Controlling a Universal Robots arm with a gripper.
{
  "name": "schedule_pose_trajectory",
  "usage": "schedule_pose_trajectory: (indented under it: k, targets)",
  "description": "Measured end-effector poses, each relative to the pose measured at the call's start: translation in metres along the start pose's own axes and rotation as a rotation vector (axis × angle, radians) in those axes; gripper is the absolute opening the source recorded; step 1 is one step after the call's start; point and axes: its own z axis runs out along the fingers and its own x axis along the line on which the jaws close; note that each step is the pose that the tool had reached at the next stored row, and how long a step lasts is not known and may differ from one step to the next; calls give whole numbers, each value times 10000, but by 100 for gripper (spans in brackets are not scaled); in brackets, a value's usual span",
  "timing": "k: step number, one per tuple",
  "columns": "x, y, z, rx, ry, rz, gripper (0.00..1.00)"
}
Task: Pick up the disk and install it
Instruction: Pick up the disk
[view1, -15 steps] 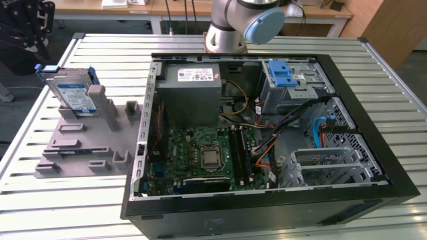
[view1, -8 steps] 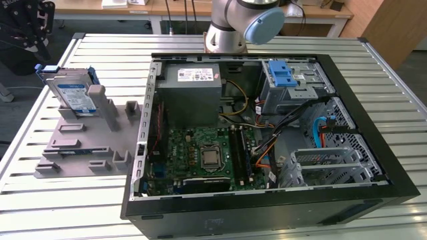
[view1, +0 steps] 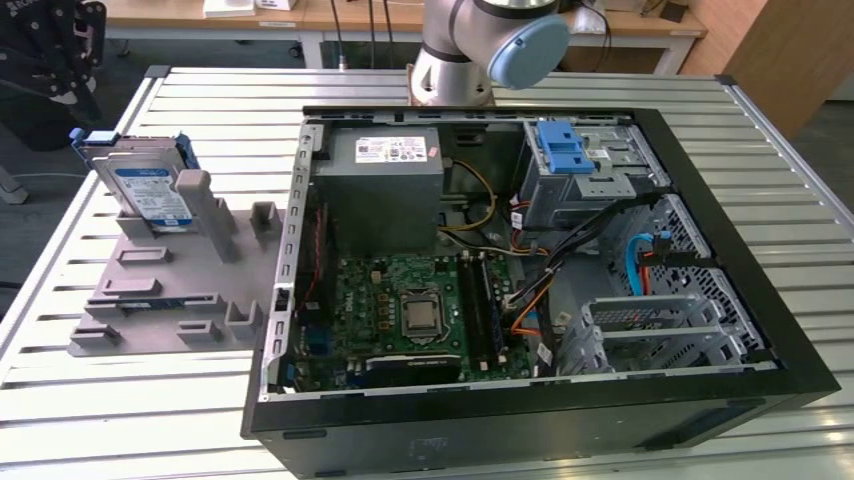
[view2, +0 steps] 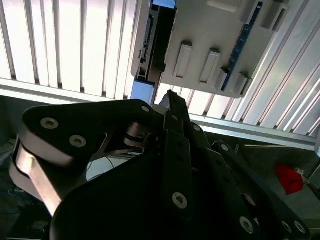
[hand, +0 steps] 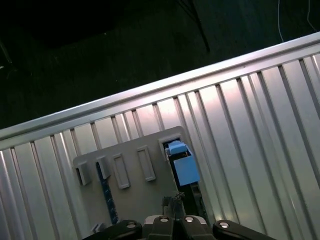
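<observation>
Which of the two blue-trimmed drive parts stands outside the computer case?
The disk, propped in the grey holder at the exterior view's left; the cage with the blue latch sits inside the case.

Disk (view1: 144, 187) parked upright at the upper left of the exterior view.
A flat silver-grey drive with a blue-and-white label facing the camera and blue plastic rails (view1: 131, 140) framing its upper end. It stands on edge, tilted slightly back, its lower end slotted into a grey holder plate (view1: 160, 290). Nothing grips it.
</observation>
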Motion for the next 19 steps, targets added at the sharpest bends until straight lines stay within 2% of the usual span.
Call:
schedule_pose_trajectory:
  k: [2,4,7,9,10,19]
  targets:
    - [-1,0,3,15,10,-314,11]
    - [0,0,12,61,-16,-472,11]
    - [4,13,25,138,-137,-539,11]
    - [4,17,34,133,-235,-629,11]
    - [4,18,37,128,-258,-744,11]
    - [4,16,58,144,-208,-2330,11]
